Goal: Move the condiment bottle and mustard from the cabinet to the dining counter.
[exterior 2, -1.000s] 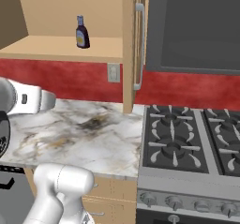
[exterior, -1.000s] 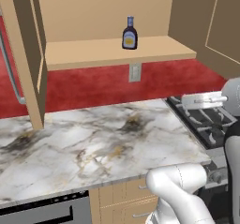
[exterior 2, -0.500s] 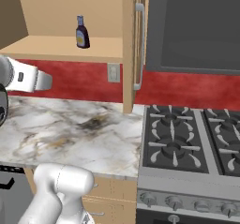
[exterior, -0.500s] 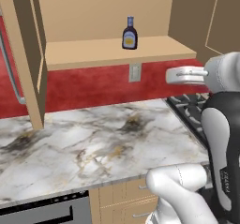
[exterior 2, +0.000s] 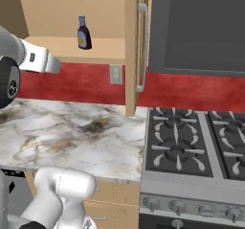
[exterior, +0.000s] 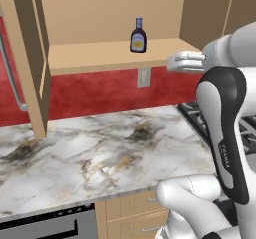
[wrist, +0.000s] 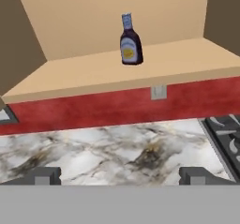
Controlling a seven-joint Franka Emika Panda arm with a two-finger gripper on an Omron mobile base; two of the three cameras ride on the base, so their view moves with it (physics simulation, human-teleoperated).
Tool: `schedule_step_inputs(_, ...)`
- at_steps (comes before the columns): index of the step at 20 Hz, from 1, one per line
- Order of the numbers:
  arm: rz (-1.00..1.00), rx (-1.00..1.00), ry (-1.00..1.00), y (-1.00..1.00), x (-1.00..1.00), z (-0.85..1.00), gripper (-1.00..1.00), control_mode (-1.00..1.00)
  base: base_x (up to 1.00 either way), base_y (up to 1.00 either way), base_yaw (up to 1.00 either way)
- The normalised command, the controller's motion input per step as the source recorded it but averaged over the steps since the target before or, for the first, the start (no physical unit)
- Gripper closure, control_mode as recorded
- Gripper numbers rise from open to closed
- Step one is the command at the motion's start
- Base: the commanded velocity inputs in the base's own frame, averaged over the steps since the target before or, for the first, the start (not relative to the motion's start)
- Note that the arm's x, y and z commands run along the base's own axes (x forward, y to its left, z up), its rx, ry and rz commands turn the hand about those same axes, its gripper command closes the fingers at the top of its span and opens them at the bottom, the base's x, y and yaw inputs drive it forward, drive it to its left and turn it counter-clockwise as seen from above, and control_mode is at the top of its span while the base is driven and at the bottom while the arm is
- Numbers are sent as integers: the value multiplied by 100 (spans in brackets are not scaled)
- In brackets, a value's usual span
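The condiment bottle (exterior: 138, 35) (exterior 2: 83, 33) (wrist: 130, 41), dark with a pale cap and a yellow label, stands upright on the lower shelf of the open cabinet (exterior: 100, 55) (exterior 2: 107, 48) (wrist: 183, 63). My gripper (exterior: 171, 63) (exterior 2: 56, 66) (wrist: 120, 176) hangs open in front of the shelf edge, right of the bottle in the left base view and well short of it. Nothing sits between its fingertips (wrist: 44, 175). The mustard and the dining counter are out of view.
A marble counter (exterior: 90, 153) (exterior 2: 72, 132) (wrist: 93, 145) lies below the cabinet, with a grey appliance front (exterior: 45, 225) under it. A gas stove (exterior 2: 191, 142) (exterior: 192, 115) adjoins it on the right. The open cabinet doors (exterior: 27, 58) (exterior 2: 133, 46) flank the shelf.
The arm has risen and the hand has climbed from counter height to shelf-edge height, moving closer toward the cabinet. The bottle has not moved. The jaws stayed open.
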Motion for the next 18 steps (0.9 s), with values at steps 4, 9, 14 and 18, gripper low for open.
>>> schedule_step_inputs(4,0,-1,-4,0,53,0,-100,-100,0,0,0)
schedule_step_inputs(9,0,0,-1,0,47,0,-100,-100,0,0,0)
schedule_step_inputs(14,0,0,-3,0,41,0,-100,-100,0,0,0)
schedule_step_inputs(18,0,0,-4,0,35,1,-100,-100,0,0,0)
